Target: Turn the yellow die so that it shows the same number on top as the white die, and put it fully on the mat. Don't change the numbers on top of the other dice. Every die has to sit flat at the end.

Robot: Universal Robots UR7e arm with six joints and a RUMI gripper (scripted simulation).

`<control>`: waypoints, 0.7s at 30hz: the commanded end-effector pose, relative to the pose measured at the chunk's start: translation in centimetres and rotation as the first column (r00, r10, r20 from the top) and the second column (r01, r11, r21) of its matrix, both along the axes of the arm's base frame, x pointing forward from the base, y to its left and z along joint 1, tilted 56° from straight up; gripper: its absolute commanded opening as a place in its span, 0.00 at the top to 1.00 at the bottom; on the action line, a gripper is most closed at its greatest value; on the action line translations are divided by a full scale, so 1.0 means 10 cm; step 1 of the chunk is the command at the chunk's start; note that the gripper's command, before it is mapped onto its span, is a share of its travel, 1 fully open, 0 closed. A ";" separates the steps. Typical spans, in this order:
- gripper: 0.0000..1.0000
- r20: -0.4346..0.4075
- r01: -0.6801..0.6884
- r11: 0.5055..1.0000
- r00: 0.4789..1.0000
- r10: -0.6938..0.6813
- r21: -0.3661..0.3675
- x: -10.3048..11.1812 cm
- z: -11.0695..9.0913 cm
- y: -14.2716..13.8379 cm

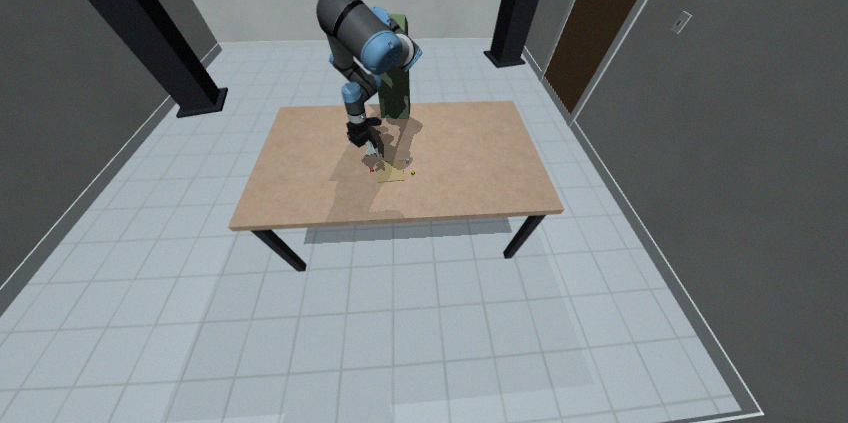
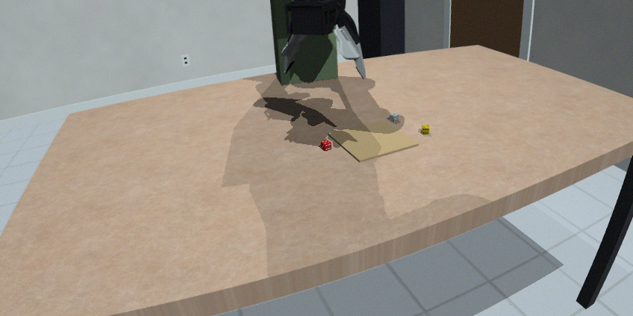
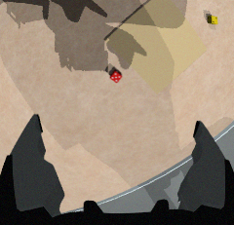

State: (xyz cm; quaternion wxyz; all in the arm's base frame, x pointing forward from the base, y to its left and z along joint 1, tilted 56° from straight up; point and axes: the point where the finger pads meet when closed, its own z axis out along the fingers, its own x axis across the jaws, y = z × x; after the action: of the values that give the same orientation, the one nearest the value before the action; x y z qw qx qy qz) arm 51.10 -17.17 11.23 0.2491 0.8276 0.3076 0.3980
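The yellow die (image 1: 412,173) (image 2: 425,129) (image 3: 214,19) lies on the table just off the right side of the mat (image 1: 390,174) (image 2: 386,146) (image 3: 187,52). The white die (image 1: 407,161) (image 2: 393,117) lies behind the mat, in shadow; its top number is too small to read. The red die (image 1: 371,170) (image 2: 326,145) (image 3: 116,77) lies just left of the mat and shows several pips on top. The yellow die's top number cannot be read surely. My gripper (image 2: 325,75) (image 3: 119,120) is open and empty, high above the table behind and left of the mat.
The wooden table (image 1: 476,180) (image 2: 155,188) bears the dice and the thin mat. The green arm pedestal (image 1: 395,97) (image 2: 310,61) stands at the table's back edge. The arm's shadow falls over part of the mat and the table.
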 end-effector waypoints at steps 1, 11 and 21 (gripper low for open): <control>0.00 0.001 0.000 1.000 1.000 0.000 -0.001 0.08 -0.05 -0.02; 0.00 0.001 0.000 1.000 1.000 0.000 -0.001 0.34 -0.23 -0.07; 0.00 0.001 0.000 1.000 1.000 0.000 -0.001 0.66 -0.45 -0.13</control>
State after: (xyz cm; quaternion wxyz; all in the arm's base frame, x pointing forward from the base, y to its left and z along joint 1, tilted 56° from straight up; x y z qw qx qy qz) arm 56.14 -18.15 7.71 0.2484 0.8277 0.3080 0.3978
